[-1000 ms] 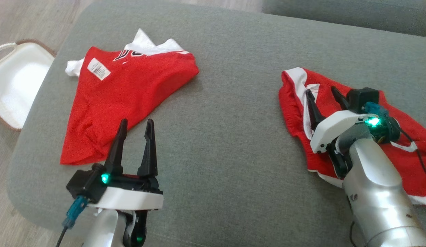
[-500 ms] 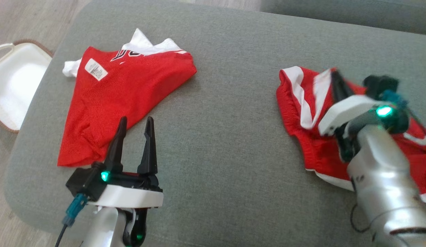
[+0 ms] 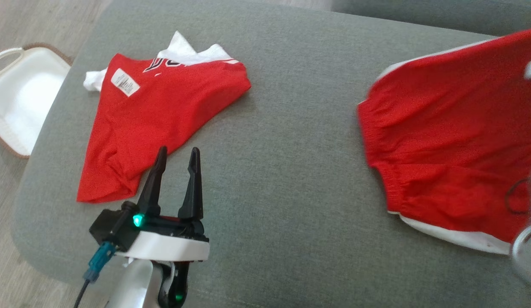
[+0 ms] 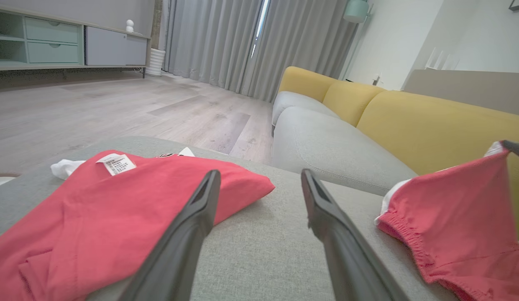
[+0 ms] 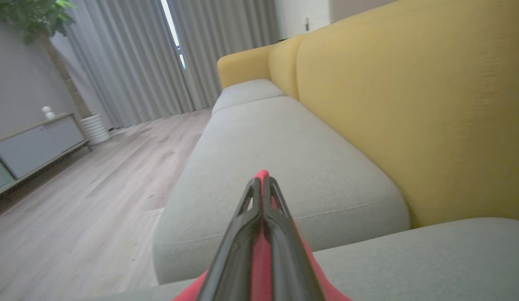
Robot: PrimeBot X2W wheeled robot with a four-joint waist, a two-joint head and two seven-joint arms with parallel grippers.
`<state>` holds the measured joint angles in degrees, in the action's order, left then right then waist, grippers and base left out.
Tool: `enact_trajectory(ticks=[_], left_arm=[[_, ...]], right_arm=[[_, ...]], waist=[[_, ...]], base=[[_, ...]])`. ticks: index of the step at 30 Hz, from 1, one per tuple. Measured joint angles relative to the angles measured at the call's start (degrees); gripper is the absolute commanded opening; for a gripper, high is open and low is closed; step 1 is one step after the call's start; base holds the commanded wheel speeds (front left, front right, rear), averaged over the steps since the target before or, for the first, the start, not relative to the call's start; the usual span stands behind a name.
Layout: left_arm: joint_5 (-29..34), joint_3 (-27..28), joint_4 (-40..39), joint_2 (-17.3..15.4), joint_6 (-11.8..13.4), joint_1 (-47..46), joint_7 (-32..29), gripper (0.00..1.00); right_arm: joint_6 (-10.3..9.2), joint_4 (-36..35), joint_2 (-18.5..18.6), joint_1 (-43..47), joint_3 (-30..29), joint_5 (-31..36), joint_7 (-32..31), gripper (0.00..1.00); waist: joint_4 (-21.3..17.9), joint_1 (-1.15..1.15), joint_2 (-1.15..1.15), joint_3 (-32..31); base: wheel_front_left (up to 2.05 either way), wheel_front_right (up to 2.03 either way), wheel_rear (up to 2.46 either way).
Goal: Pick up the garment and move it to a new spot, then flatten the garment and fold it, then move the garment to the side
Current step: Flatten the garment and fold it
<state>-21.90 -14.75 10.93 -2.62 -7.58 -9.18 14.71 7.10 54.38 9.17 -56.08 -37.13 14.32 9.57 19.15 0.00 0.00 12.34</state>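
Observation:
The garment, a pair of red shorts (image 3: 445,141) with white trim, hangs partly lifted over the right side of the grey cushion (image 3: 282,171), its lower hem still resting on it. My right gripper (image 5: 261,184) is shut on a pinch of its red cloth (image 5: 261,251). In the left wrist view the shorts (image 4: 456,217) rise to a held corner at the far right. My left gripper (image 3: 177,156) hovers open and holding nothing near the front left, just right of a red shirt (image 3: 162,111).
The red shirt with a white label lies crumpled at the cushion's back left. A white basket (image 3: 17,98) sits on the wooden floor to the left. A yellow-backed sofa (image 5: 389,104) stands beyond the cushion.
My right gripper closed on the shorts and rose up and to the right, spreading the cloth into a hanging sheet. The left gripper stayed where it was; the head camera shifted slightly.

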Motion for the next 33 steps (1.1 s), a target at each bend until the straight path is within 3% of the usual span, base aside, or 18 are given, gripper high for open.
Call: enact_trajectory(ticks=[3,4,5,10,16,21,26,27,33], left_arm=[[-0.4,0.0,0.0,0.0,0.0,0.0,0.0,1.0],[-0.5,-0.1,0.0,0.0,0.0,-0.1,0.0,1.0],[-0.7,-0.1,0.0,0.0,0.0,-0.1,0.0,1.0],[-0.8,0.1,0.0,0.0,0.0,-0.2,0.0,1.0],[-0.8,0.8,-0.4,0.0,0.0,-0.1,0.0,1.0],[-0.7,2.1,-1.0,0.0,0.0,-0.1,0.0,1.0],[-0.2,2.5,-1.4,0.0,0.1,0.6,0.0,1.0],[-0.2,2.5,-1.4,0.0,0.1,0.6,0.0,1.0],[0.5,3.6,-1.6,-0.1,0.6,3.8,0.0,1.0]], right_arm=[[0.0,-3.2,0.2,-2.3,-9.1,7.8,0.1,0.0],[0.0,-4.5,0.1,-2.8,-11.5,10.7,0.7,0.33],[0.0,-5.4,-0.2,-3.6,-14.0,13.2,1.0,1.0],[0.0,-5.1,-2.4,-5.9,-18.6,20.4,2.2,1.0],[0.0,-1.5,-4.3,-5.2,-13.9,20.9,4.7,1.0],[0.0,-2.7,-5.5,-0.8,0.3,11.6,4.8,1.0],[0.0,-9.4,-5.8,13.1,18.1,-3.2,4.8,1.0],[0.0,-9.4,-5.8,13.1,18.1,-3.2,4.8,1.0],[0.0,-19.0,-5.8,32.4,30.8,-15.2,4.8,1.0]], waist=[[0.8,0.0,0.0,0.5],[1.0,0.0,0.0,0.6],[1.2,0.0,0.0,0.7],[0.8,0.0,0.0,0.4],[-1.5,-0.01,0.0,-0.9],[-4.5,0.0,0.0,-2.4],[-7.8,-0.01,0.0,-4.8],[-7.8,-0.01,0.0,-4.8],[-12.1,-0.01,0.0,-8.5]], base=[[0.0,0.0,0.0],[0.0,0.0,0.0],[0.0,0.0,0.0],[0.0,0.0,0.0],[0.0,0.0,0.0],[0.0,0.0,0.0],[0.0,0.0,0.0],[0.0,0.0,0.0],[0.0,0.0,0.0]])
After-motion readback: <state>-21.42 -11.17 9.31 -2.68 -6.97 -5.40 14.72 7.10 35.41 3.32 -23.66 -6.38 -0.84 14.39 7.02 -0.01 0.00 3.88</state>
